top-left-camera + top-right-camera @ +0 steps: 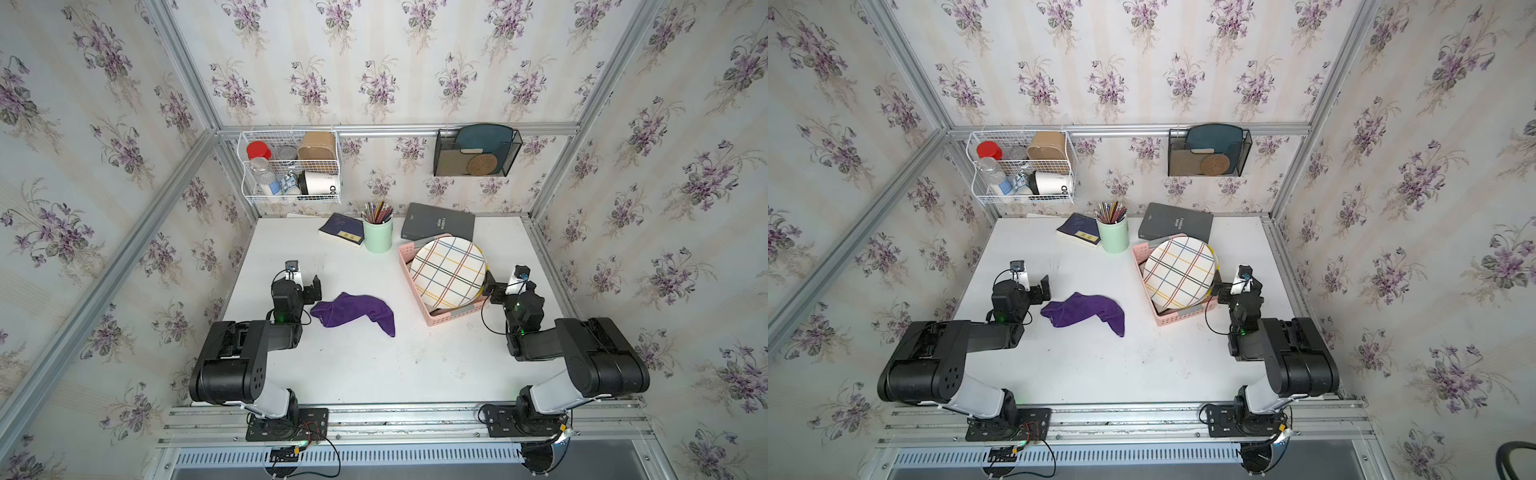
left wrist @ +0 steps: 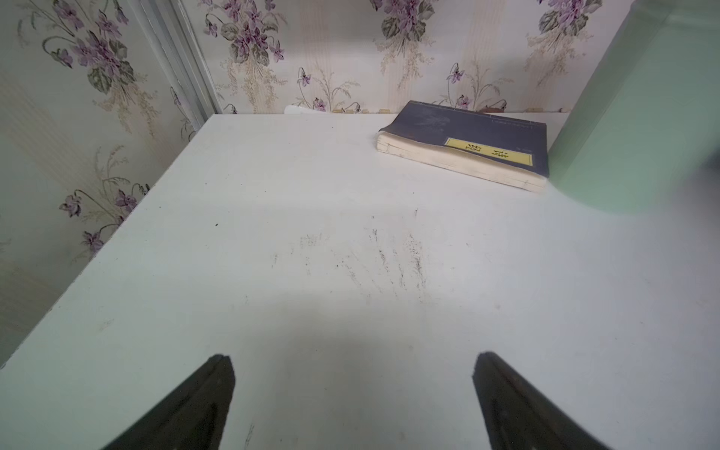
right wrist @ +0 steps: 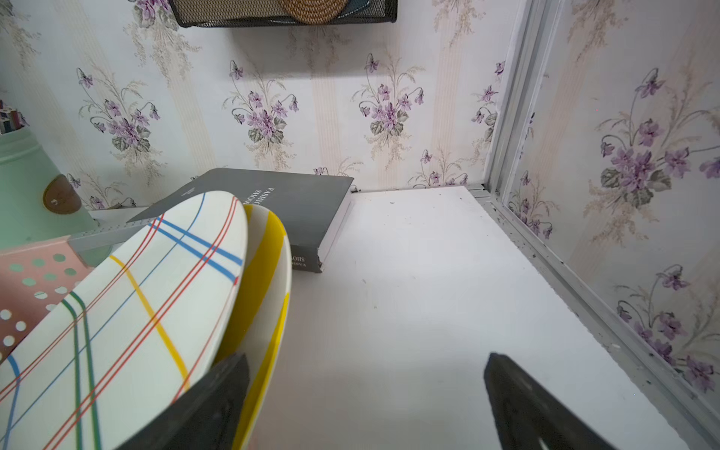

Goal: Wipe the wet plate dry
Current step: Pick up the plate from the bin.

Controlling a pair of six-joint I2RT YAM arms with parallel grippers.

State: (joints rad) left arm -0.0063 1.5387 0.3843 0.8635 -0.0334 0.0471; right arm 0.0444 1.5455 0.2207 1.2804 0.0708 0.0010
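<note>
Your plaid plate (image 1: 447, 272) stands tilted in the pink basket (image 1: 455, 316), right of centre in both top views, with its face turned up and to the left. A yellow-striped plate (image 3: 269, 265) leans just behind it. In the top views the plaid plate's upper rim overlaps the near corner of the grey book (image 1: 438, 222) at the back of the bench (image 1: 374, 374).

Your right claw (image 3: 366, 362) is spread wide at the basket's right side, level with the plates' lower right rim. In the right wrist view one finger (image 3: 218, 397) lies across the rims of both plates, and you cannot tell whether it touches them. The other finger is over bare bench. From there open surface runs to the frame rail (image 1: 552, 266) at the right edge, a narrow lane in the top views.

Your left claw (image 2: 352, 360) is also spread and holds nothing, with only scuffed bench between its fingers. The purple cloth (image 1: 353, 311) lies crumpled left of centre, just right of that claw. The two do not touch.

The widest free room is the lower middle of the bench, between the two arms, from the cloth down to the front edge. Along the back edge the blue book (image 1: 341, 228) and the mint cup (image 1: 377, 237) sit close together, and the cup is near the basket's upper left corner.
</note>
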